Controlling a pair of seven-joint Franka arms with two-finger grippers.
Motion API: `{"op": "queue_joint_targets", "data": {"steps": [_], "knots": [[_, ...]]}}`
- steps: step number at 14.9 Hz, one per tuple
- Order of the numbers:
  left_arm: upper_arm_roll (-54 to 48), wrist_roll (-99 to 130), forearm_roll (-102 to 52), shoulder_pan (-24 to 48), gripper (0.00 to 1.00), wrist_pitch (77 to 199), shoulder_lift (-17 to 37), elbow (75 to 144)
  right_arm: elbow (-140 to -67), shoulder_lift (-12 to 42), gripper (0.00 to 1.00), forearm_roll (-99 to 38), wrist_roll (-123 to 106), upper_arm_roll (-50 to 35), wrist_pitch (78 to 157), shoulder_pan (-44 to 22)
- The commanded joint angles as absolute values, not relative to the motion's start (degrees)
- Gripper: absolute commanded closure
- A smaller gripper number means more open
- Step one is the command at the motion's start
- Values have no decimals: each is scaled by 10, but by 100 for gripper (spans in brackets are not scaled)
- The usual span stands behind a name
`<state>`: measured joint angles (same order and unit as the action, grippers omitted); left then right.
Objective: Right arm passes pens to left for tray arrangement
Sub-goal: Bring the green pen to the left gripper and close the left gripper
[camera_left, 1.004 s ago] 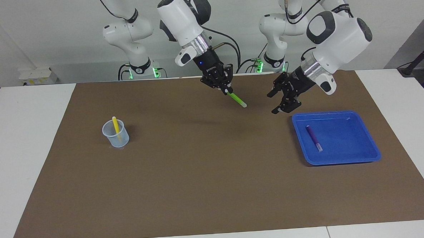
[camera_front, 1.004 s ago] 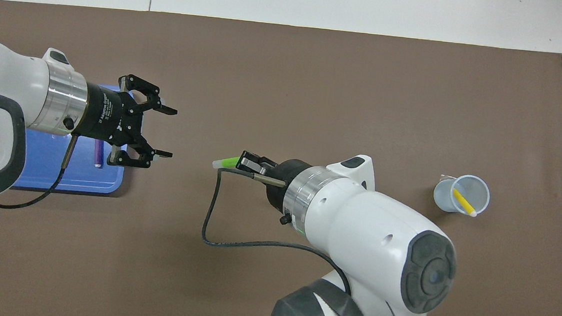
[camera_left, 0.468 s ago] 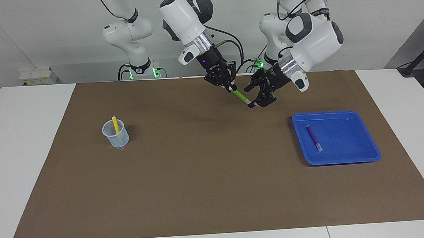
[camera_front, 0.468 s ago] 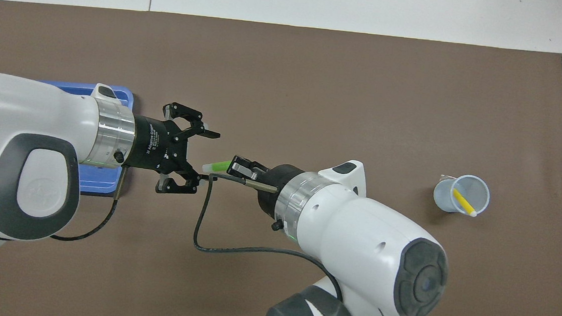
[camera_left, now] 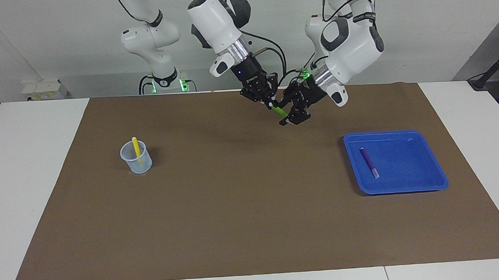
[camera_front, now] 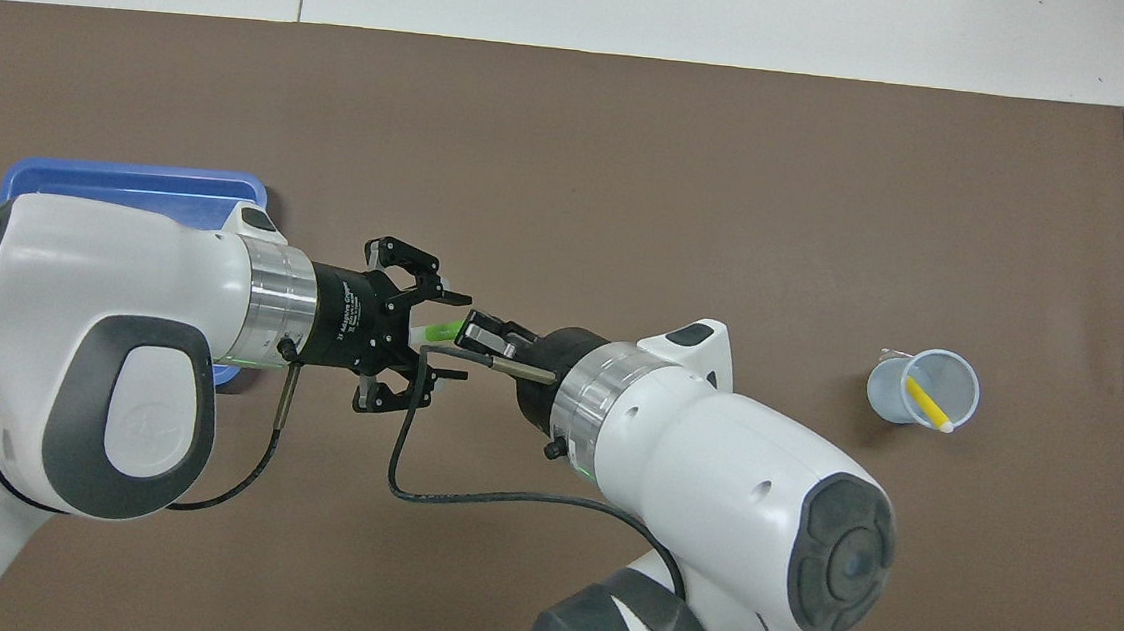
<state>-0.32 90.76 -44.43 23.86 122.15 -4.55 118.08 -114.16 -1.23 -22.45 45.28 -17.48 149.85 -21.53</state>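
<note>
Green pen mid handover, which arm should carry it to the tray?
Left. The left gripper already straddles the green pen, open, while the right gripper is shut on it. The blue tray, holding the purple pen, lies at the left arm's end.

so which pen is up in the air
The green pen, held in the right hand; the purple one lies in the tray, the yellow in the cup.

bright, even light, soft faint shadows, both views sharp.
</note>
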Motion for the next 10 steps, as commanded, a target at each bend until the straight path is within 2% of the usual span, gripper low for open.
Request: {"op": "queue_joint_targets", "data": {"steps": [1,6,8,9,10], "knots": [[5,911,-454,247,62,1229,-66,1197,-1150,-15,100,-241,449,-175,1516,-215],[7,910,-454,244,74,1214,-74,1194,-1146,-14,100,-241,447,-175,1515,-214],[8,911,-452,244,86,1209,-76,1193,-1145,-13,100,-241,447,-175,1515,-214],[8,912,-449,244,100,1208,-76,1193,-1145,-13,100,-241,447,-175,1515,-214],[8,911,-447,245,100,1206,-76,1192,-1145,-13,100,-241,447,-175,1515,-214]]}}
